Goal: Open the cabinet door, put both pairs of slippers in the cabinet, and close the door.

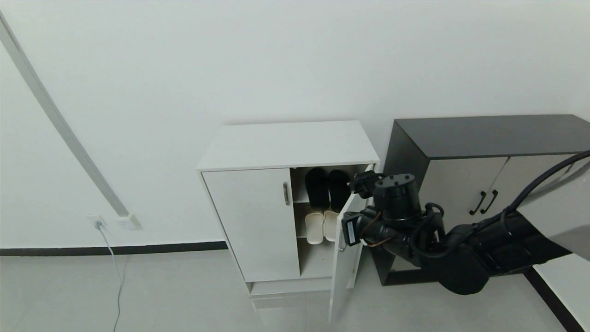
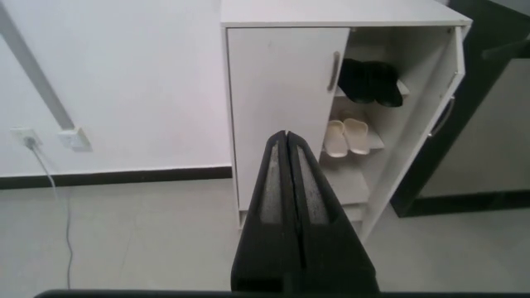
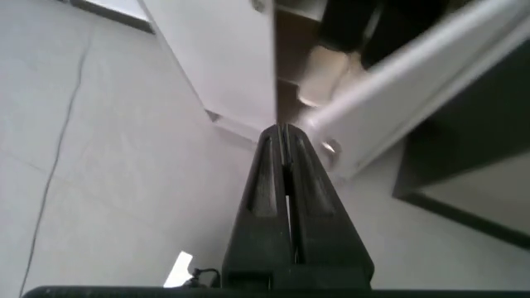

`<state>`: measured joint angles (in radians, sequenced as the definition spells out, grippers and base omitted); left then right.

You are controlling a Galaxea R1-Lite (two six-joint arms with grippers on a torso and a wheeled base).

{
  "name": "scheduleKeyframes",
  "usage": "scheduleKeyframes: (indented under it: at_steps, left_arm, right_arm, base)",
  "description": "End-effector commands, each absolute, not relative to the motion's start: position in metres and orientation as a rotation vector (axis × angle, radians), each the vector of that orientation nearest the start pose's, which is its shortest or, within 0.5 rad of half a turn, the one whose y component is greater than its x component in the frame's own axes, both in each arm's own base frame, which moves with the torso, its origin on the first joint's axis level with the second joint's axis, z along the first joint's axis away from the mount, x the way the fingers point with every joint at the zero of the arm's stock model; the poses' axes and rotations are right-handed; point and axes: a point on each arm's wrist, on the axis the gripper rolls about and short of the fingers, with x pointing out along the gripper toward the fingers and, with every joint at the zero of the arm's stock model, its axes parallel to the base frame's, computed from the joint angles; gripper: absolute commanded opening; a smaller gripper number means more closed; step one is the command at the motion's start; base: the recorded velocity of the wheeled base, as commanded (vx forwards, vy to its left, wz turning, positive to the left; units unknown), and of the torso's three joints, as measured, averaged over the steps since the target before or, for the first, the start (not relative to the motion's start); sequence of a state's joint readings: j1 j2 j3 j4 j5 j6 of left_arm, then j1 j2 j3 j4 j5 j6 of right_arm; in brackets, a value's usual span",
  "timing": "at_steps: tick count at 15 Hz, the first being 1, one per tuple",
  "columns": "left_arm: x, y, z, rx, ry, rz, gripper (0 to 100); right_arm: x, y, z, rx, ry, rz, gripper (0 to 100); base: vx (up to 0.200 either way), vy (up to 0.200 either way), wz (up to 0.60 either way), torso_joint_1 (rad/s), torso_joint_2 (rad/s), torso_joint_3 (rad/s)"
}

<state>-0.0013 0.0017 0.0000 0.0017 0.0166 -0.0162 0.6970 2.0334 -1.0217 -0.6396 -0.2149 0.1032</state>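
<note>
White cabinet (image 1: 286,143), door (image 1: 343,258) open; black slippers (image 1: 328,188) on the upper shelf, cream pair (image 1: 321,226) below. I judge we're at the closing step. My right gripper (image 3: 284,136), fingers together, is by the door; left gripper (image 2: 286,141) is pinched together too, held back. Next: push the door left until flush.

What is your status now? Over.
Left gripper shut, empty. Right gripper shut, beside open right door. Black slippers and white slippers inside cabinet. Door's closing path looks free.
</note>
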Motion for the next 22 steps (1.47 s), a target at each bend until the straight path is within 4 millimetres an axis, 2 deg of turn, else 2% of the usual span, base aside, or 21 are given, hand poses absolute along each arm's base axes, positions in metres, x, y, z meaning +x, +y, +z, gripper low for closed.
scheduleKeyframes:
  at_steps: [1,5,10,15,22]
  left_arm:
    - [-0.023,0.0,0.075,-0.017,0.003,0.015,0]
    - [-0.023,0.0,0.075,-0.017,0.003,0.014,0]
    - [-0.023,0.0,0.075,-0.018,0.003,0.015,0]
    - [-0.023,0.0,0.075,-0.018,0.003,0.015,0]
    - [-0.023,0.0,0.075,-0.018,0.003,0.015,0]
  right_arm:
    - [0.286,0.225,0.126,-0.076,0.39,0.438,0]
    - [0.272,0.211,0.109,-0.105,0.464,0.433,0]
    - [0.276,0.215,0.091,-0.127,0.51,0.431,0]
    - [0.297,0.231,0.067,-0.135,0.536,0.428,0]
    - [0.326,0.245,0.048,-0.098,0.471,0.409,0]
  base:
    - [0.0,0.0,0.0,0.0,0.0,0.0]
    - [0.05,0.0,0.0,0.001,0.0,0.001]
    - [0.2,0.0,0.0,0.001,0.0,0.005]
    - [0.0,0.0,0.0,0.0,0.0,0.0]
    - [0.0,0.0,0.0,0.0,0.0,0.0]
